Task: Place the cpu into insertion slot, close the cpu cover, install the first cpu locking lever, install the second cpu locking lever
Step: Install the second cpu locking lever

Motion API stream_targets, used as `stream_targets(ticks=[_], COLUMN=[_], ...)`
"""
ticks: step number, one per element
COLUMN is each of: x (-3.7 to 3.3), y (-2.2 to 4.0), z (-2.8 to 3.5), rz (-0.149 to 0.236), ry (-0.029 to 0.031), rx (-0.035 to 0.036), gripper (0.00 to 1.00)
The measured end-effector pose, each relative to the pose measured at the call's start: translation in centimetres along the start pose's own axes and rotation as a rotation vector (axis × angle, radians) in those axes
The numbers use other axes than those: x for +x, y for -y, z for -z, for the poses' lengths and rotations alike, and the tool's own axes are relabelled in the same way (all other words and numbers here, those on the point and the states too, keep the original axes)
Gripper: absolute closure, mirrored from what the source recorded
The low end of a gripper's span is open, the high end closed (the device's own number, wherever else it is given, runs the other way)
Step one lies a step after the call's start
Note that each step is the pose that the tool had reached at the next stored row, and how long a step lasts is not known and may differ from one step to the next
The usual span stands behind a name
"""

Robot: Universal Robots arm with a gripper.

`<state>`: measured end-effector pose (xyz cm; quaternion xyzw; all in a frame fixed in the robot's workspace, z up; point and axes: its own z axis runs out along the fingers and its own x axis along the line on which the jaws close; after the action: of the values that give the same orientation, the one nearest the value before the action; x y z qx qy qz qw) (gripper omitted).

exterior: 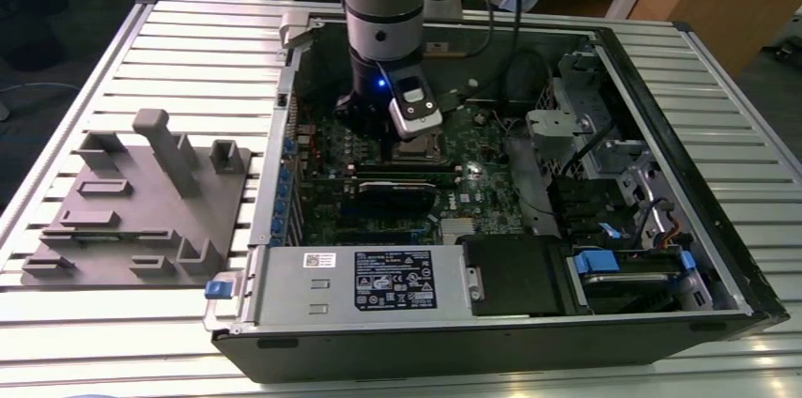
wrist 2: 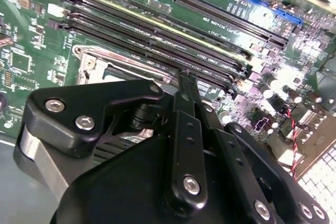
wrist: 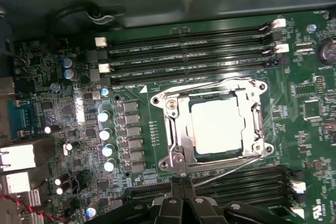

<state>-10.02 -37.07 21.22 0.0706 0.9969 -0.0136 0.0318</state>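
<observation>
Inside the computer case (exterior: 701, 257) on a slatted table (exterior: 163, 51), the tool (wrist: 178, 182) hovers.

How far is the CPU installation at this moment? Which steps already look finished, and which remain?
Done: the pale silver square cpu sits in the insertion slot, with the metal frame cpu cover lying flat around it. In hand: the gripper is at the socket's edge, beside a thin wire locking lever that stands angled away from the frame. Whether either lever is latched cannot be told, so the lever steps appear left.
</observation>
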Motion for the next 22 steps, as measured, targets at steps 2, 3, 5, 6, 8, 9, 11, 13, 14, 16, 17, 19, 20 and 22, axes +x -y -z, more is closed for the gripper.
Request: stream_targets(ticks=[2, 3, 5, 6, 8, 9, 11, 13, 14, 16, 17, 19, 20, 22], x=[0.08, 0.08, 0.10, 0.19, 0.26, 0.28, 0.31, 0.31, 0.30, 0.28, 0.27, 0.25, 0.25, 0.23], y=[0.01, 0.01, 0.02, 0.02, 0.03, 0.03, 0.03, 0.05, 0.08, 0.19, 0.28, 0.43, 0.50, 0.61], z=[-0.09, -0.09, -0.13, -0.24, -0.35, -0.41, -0.55, -0.62, -0.63, -0.63, -0.64, -0.64, -0.64, -0.65], rz=[0.000, 0.000, 0.000, -0.001, -0.002, -0.002, -0.003, -0.003, -0.003, -0.003, -0.003, -0.003, -0.003, -0.003], ry=[-0.0003, -0.0004, -0.0007, -0.0028, -0.0049, -0.0059, -0.0069, -0.0070, -0.0071, -0.0072, -0.0071, -0.0071, -0.0072, -0.0072], rx=[-0.0022, -0.0021, -0.0049, -0.0198, -0.0346, -0.0416, -0.0493, -0.0500, -0.0499, -0.0499, -0.0500, -0.0501, -0.0504, -0.0509], gripper=[0.89, 0.89, 0.89, 0.89, 0.89, 0.89, 0.89, 0.89, 0.89, 0.89, 0.89, 0.89, 0.89, 0.89])
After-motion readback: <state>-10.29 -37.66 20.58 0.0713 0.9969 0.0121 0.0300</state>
